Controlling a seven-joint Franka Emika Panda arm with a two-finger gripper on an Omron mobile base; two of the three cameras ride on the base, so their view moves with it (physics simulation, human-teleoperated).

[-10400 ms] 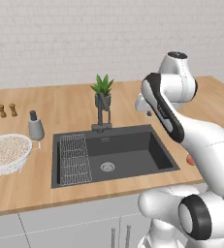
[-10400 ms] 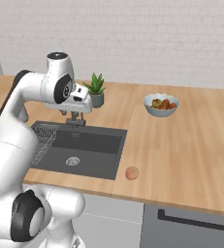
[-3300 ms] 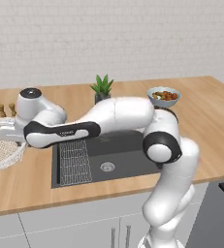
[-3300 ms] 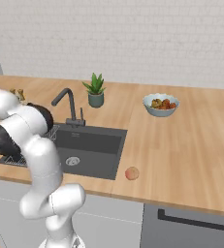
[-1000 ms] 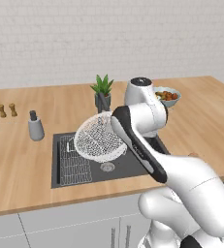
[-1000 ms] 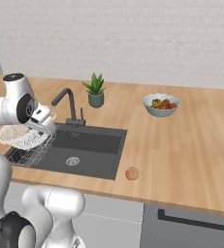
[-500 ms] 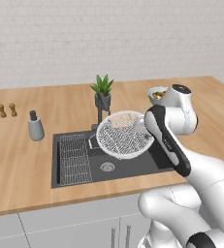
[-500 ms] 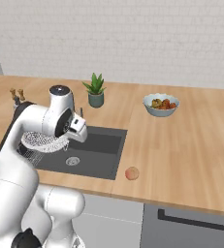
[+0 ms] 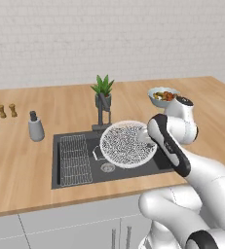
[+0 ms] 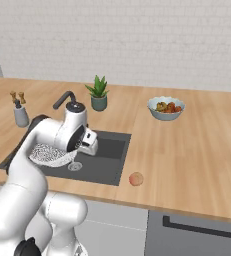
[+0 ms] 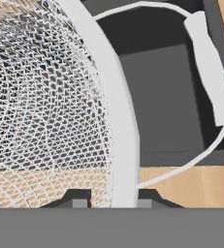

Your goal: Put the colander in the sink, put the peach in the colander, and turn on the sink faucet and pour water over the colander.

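Bright even rendered light, soft faint shadows, sharp throughout

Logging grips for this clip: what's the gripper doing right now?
Gripper: shut on the colander rim, holding it over the sink.

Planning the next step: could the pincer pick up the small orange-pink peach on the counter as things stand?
Probably not yet: the pincer is shut on the white mesh colander's rim above the dark grey sink. The peach itself lies unobstructed.

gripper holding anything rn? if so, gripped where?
Yes: the gripper is shut on the colander, pinching its white rim between the fingertips, over the sink.
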